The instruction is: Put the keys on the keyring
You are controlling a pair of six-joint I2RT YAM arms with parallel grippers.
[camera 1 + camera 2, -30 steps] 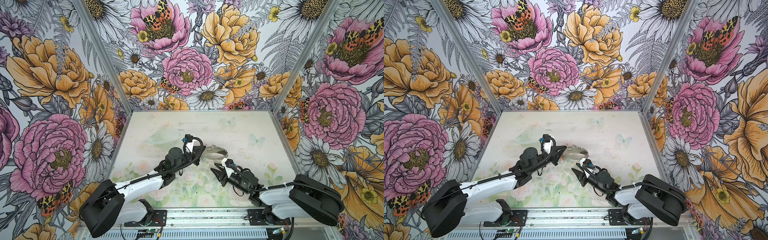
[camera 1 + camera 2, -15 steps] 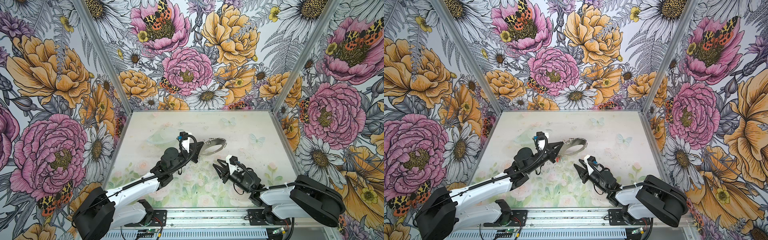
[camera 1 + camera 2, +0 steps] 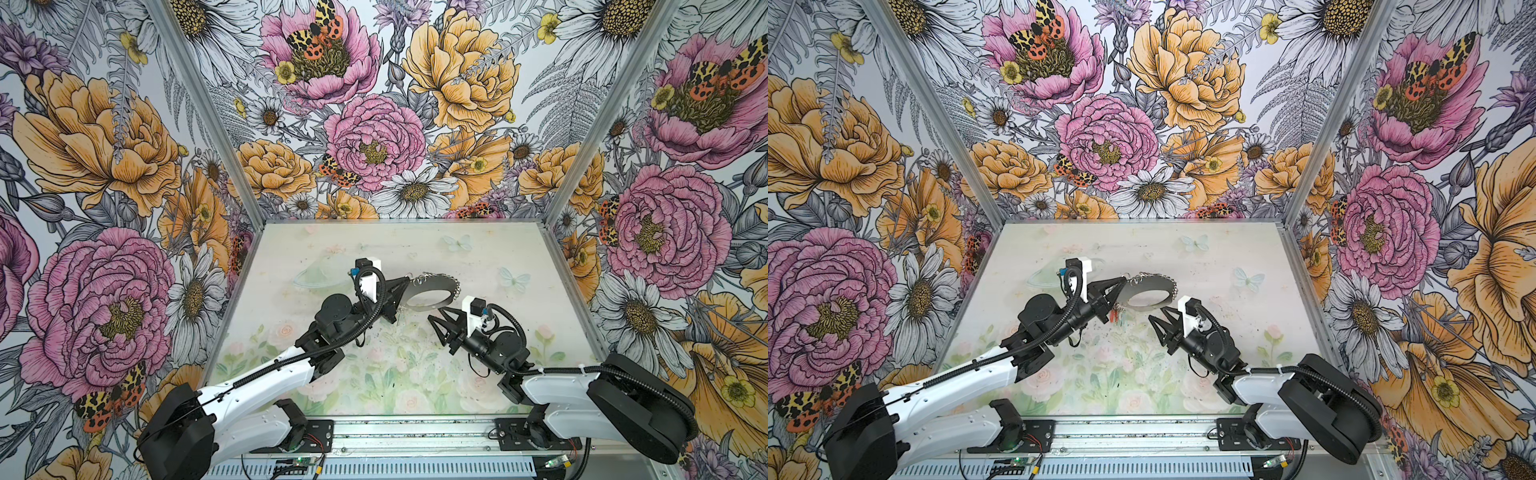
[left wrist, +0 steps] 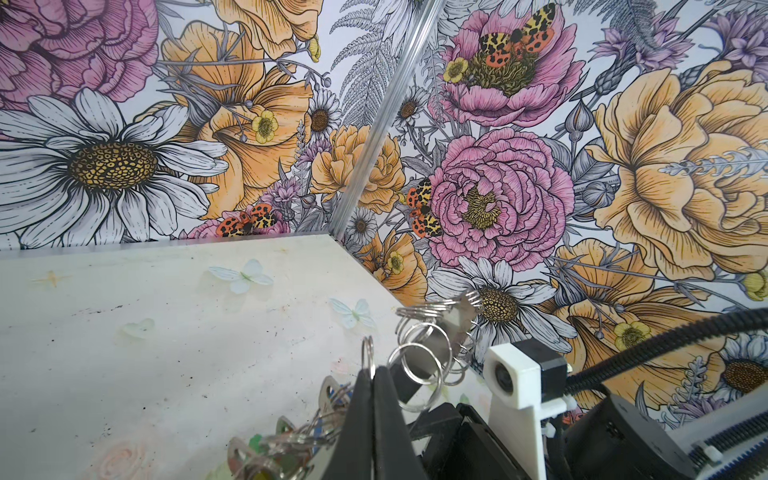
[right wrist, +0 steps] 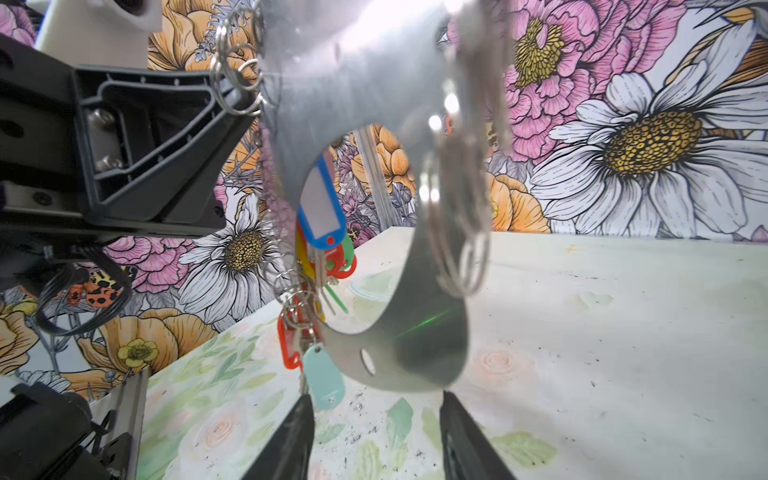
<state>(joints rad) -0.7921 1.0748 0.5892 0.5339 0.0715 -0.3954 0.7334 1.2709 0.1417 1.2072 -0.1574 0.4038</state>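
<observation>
Your left gripper is clamped together on the rim of the keyring and holds it clear of the table. The keys hang in 1 bunch from that rim, just below the left fingertips. Your right gripper has its 2 jaws apart, just beneath the hoop's near edge and holding nothing.

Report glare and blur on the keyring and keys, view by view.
Right wrist view: the keyring is close, soft, partly washed out by white glare, with a green flare streak. Left wrist view: the keys are blurred. Both top views: keyring evenly lit, sharp but small.
</observation>
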